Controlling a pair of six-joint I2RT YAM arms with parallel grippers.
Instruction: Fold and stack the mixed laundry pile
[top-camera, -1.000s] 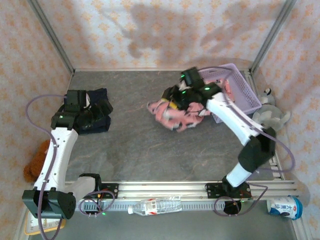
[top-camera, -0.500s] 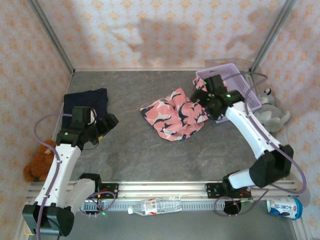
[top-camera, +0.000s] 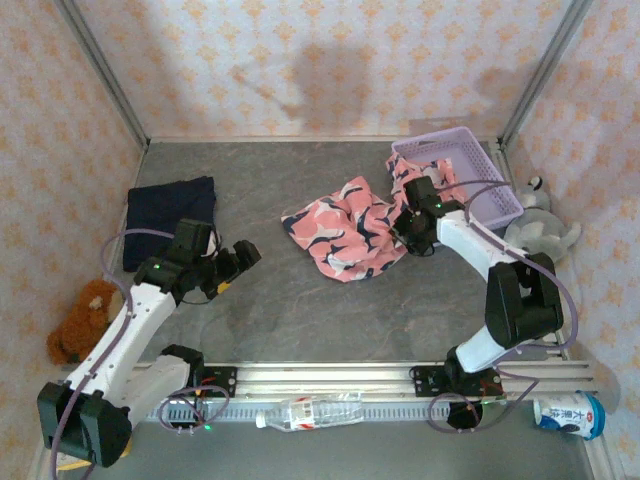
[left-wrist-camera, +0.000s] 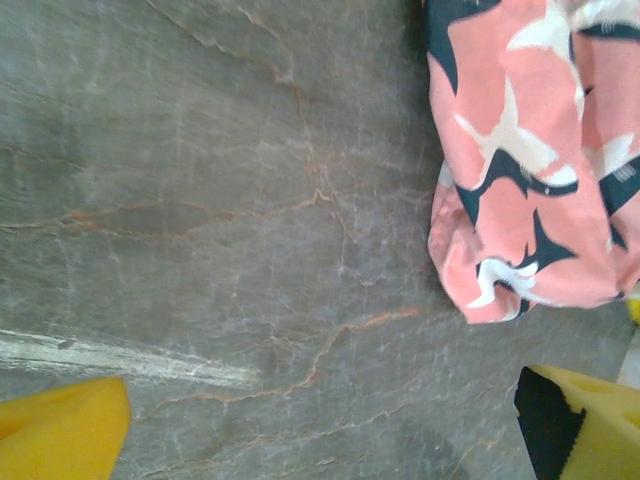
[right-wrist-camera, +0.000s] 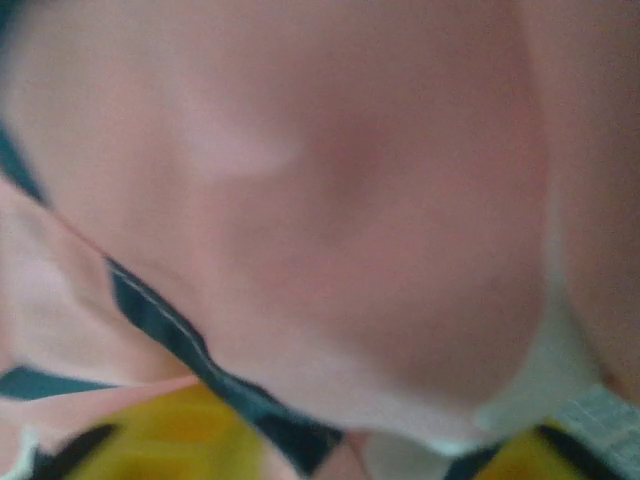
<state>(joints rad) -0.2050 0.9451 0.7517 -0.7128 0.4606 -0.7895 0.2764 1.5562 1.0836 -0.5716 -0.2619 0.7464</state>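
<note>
**A:** Where do the two garments sit?

**B:** The salmon-pink shark cloth (top-camera: 345, 228) lies rumpled and unfolded on the desk (top-camera: 300, 310). Its near-right edge is at the right gripper (top-camera: 412, 228), whose wrist camera is pressed close against the fabric. The navy cloth (top-camera: 170, 208) lies flat in a roughly squared shape behind the left gripper (top-camera: 238, 260), not touching it.

**A:** And the grippers?

**B:** The left gripper is spread wide with nothing between its fingers, above bare desk, with the pink cloth ahead of it. I cannot tell whether the right gripper has closed on the fabric, because the cloth smothers that view.

**A:** How far along, then?

**B:** About halfway, I'd judge. The navy cloth looks folded. The pink one needs spreading, folding and stacking. The lavender basket (top-camera: 470, 170) sits just beyond the right gripper.
</note>
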